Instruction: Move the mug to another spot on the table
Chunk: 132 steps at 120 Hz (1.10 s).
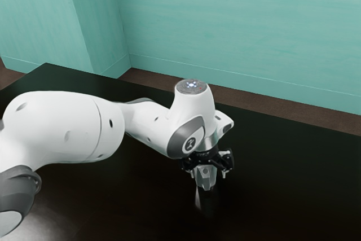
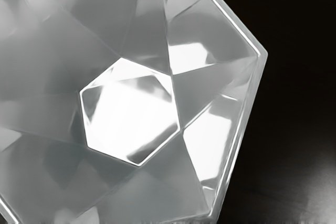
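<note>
1. The mug [image 1: 204, 182] is sitting at about 5 o'clock from the middle of the exterior view, out on the dark glossy table [image 1: 293, 167]. It is directly at 6 o'clock of the gripper [image 1: 206, 173], which is hanging right over it from the white arm [image 1: 113, 122].
2. Whether the gripper is clamping the mug or merely standing around it I cannot tell – the black hand is hiding the contact. Whether the base is touching the table or its own reflection is equally unclear.
3. In the wrist view the mug [image 2: 131, 111] is opening straight under the hand. Flat grey facets are running down to a bright hexagonal floor, and the bare table [image 2: 299, 77] is showing past the rim at 3 o'clock of that floor.
4. Handling, as a judgement: the walls are looking hard, smooth and glassy, so the mug is probably behaving as a stiff, fairly light and rather slippery body.
5. The body is narrowing toward the base, so an outside pinch low down is likely risking a slide upward out of the pads.
6. The better hold is probably the rim wall, one pad inside and one outside, both lying on a flat facet rather than an edge – a ridge is inviting a twist.
7. No handle is visible here, so I am not counting on one.
</note>
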Motion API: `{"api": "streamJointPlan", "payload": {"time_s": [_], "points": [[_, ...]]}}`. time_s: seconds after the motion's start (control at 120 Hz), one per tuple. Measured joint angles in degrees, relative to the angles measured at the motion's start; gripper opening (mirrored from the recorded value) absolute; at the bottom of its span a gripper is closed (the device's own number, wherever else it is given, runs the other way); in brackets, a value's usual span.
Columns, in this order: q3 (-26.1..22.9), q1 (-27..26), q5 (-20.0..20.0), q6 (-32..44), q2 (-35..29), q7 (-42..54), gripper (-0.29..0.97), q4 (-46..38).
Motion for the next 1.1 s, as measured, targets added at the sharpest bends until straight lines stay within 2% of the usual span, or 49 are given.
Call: {"api": "streamJointPlan", "payload": {"time_s": [0.25, 0.467, 0.867, 1.1], "points": [[-0.1, -0.43, -0.24, 0.54, -1.79, 0.37, 0.6, -0.62], [2.81, -4.32, -1.19, 3.5, -1.79, 0.4, 0.53, -2.6], [3.58, -4.61, -2.02, 5.5, -1.97, 0.35, 0.19, -3.44], [5.08, -5.68, -1.91, 5.72, -2.05, 0.15, 0.14, -3.82]]}}
